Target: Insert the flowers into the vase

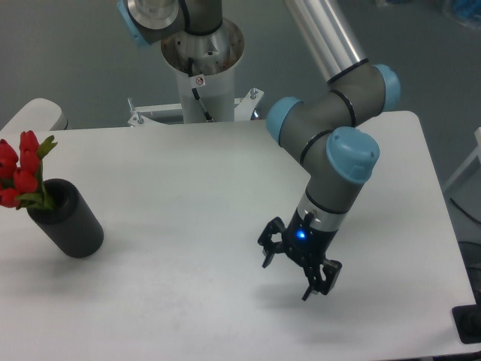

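The black vase [69, 219] stands on the white table [188, 173] at the far left, leaning slightly toward the upper left. The red flowers [18, 169] stick out of its top opening, with green leaves showing at the rim; their stems are hidden inside. My gripper [287, 280] hovers over the table at the lower right of centre, far from the vase. Its fingers are spread apart and hold nothing.
The arm's base column [201, 71] stands at the table's back edge. The arm's grey and blue joints [334, 143] reach over the right half of the table. A white rounded object [34, 114] sits off the back left corner.
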You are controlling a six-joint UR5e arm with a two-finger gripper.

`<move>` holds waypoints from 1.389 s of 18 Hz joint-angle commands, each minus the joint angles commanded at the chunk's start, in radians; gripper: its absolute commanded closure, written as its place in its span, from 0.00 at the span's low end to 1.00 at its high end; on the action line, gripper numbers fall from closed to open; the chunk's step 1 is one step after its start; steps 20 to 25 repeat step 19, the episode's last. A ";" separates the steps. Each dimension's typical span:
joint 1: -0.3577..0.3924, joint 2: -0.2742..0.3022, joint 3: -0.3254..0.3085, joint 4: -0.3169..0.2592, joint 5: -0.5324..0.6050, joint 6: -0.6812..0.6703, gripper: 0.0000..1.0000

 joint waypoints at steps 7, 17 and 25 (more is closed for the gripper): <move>-0.032 -0.029 0.045 -0.046 0.140 0.086 0.00; -0.048 -0.040 0.066 -0.100 0.227 0.137 0.00; -0.066 -0.042 0.068 -0.103 0.261 0.138 0.00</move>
